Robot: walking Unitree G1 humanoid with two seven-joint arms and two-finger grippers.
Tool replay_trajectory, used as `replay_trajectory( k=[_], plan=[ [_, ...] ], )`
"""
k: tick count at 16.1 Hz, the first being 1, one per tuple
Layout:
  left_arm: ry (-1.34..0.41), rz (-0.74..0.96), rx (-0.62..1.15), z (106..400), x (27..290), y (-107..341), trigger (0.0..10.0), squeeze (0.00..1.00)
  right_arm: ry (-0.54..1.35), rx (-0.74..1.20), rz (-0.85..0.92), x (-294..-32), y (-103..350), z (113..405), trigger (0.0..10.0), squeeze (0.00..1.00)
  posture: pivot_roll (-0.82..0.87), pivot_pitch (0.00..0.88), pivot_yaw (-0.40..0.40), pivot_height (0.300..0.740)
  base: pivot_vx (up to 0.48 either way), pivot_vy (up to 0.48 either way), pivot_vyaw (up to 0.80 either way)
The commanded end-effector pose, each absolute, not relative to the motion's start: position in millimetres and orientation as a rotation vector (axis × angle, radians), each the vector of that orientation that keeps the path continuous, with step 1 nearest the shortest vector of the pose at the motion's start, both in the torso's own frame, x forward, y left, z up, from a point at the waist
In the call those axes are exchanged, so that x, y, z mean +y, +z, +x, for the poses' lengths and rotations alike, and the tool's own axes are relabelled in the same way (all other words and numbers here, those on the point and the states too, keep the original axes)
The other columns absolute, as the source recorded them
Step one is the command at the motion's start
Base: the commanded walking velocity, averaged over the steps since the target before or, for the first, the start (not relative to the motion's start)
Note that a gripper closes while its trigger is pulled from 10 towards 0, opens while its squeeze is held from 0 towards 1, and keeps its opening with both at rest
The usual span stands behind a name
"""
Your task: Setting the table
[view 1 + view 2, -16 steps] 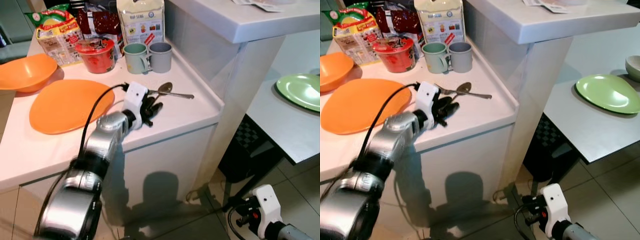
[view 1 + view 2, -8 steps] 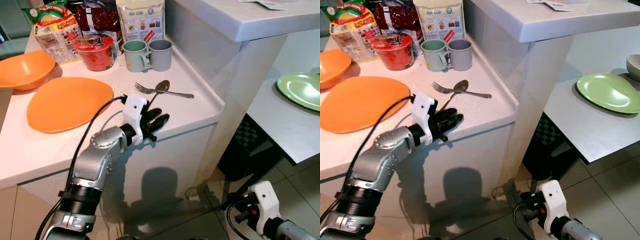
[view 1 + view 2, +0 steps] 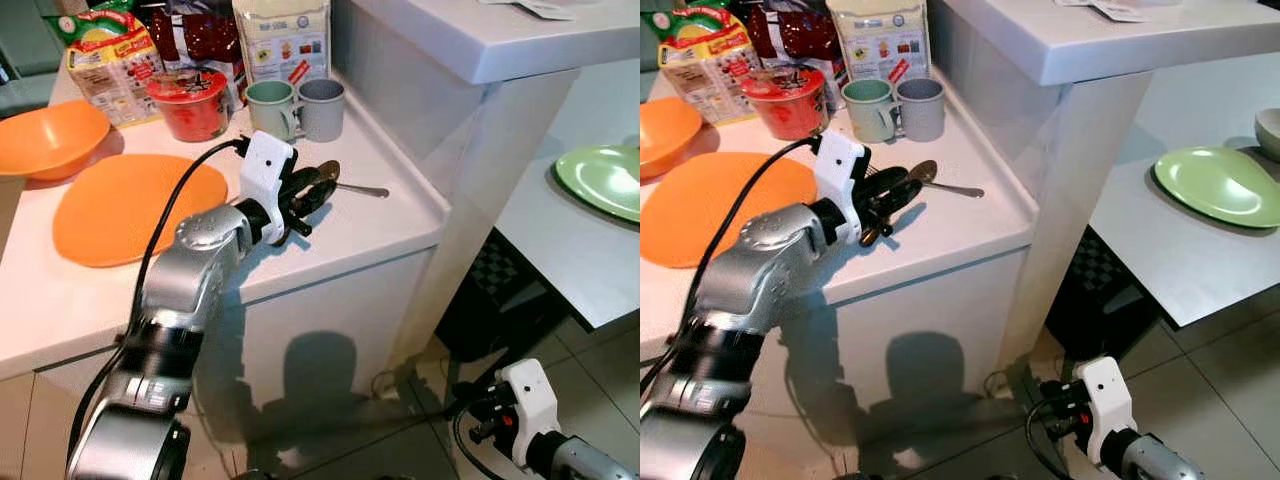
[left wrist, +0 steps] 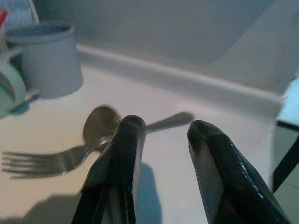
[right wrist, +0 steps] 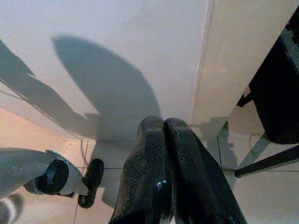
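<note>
left arm stretched forward, left claw [image 4: 161, 135] fingers parted, right arm hanging low, right claw [image 5: 163, 126] fingers pressed together

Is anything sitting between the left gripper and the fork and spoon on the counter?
Nothing visible does. The left gripper hangs with its jaws open just short of the fork and spoon, with bare counter under it. The two mugs stand off behind the cutlery, out of the line.

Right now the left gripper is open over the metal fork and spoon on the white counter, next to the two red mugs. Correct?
Not quite: the two mugs are not red. The left eye view shows a pale green ceramic mug beside a grey ceramic mug. The rest stands: the left gripper is open over the metal fork and metal spoon on the white counter.
</note>
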State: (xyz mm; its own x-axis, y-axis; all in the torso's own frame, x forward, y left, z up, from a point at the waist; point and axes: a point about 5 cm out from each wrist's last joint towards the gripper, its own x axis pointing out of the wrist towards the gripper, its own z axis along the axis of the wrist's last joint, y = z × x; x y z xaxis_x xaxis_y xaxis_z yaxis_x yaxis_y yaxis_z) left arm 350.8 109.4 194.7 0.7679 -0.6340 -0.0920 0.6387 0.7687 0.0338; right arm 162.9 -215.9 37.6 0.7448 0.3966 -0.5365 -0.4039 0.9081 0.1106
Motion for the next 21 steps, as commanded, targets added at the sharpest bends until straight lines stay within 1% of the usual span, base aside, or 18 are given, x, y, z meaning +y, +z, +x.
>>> replay_trajectory(
  k=[1,5,6,9,13,14,15,16,21],
  plan=[
    [-0.674,0.101,0.091,359.7,110.5,191.2,10.0,0.00,0.440,0.592,-0.010,-218.9,38.2,162.6,10.0,0.00,-0.10,0.062,0.031,0.740,0.000,0.000,0.00],
    [-0.617,0.139,0.154,377.7,119.1,172.4,10.0,0.00,0.429,0.596,-0.009,-219.2,38.3,161.1,10.0,0.00,-0.12,0.063,0.040,0.740,0.000,0.000,0.00],
    [-0.606,0.136,0.154,379.6,121.4,170.9,0.0,0.00,0.427,0.596,-0.009,-219.2,38.1,160.6,10.0,0.00,-0.12,0.061,0.039,0.740,0.000,0.000,0.00],
    [-0.591,0.132,0.146,384.2,125.2,168.3,0.0,0.00,0.421,0.599,-0.009,-218.6,37.6,159.0,10.0,0.00,-0.13,0.060,0.040,0.740,0.000,0.000,0.00],
    [-0.612,0.147,0.133,385.2,122.2,165.8,0.0,0.00,0.421,0.605,-0.008,-217.1,36.6,156.6,10.0,0.00,-0.13,0.058,0.040,0.740,0.000,0.000,0.00],
    [-0.613,0.177,0.150,386.0,122.1,163.4,9.6,0.00,0.422,0.605,-0.009,-216.6,36.3,156.3,10.0,0.00,-0.13,0.056,0.041,0.740,0.000,0.000,0.00],
    [-0.616,0.185,0.145,386.1,121.6,163.7,10.0,0.00,0.422,0.605,-0.009,-216.5,36.3,156.3,10.0,0.00,-0.13,0.056,0.041,0.740,0.000,0.000,0.00],
    [-0.600,0.201,0.125,387.8,122.3,164.7,10.0,1.00,0.421,0.605,-0.010,-216.5,36.4,156.3,10.0,0.00,-0.13,0.056,0.041,0.740,0.000,0.000,0.00],
    [-0.592,0.202,0.125,389.5,123.5,164.4,10.0,1.00,0.420,0.605,-0.009,-215.5,36.4,156.6,10.0,0.00,-0.13,0.055,0.043,0.740,0.000,0.000,0.00]
  ],
)
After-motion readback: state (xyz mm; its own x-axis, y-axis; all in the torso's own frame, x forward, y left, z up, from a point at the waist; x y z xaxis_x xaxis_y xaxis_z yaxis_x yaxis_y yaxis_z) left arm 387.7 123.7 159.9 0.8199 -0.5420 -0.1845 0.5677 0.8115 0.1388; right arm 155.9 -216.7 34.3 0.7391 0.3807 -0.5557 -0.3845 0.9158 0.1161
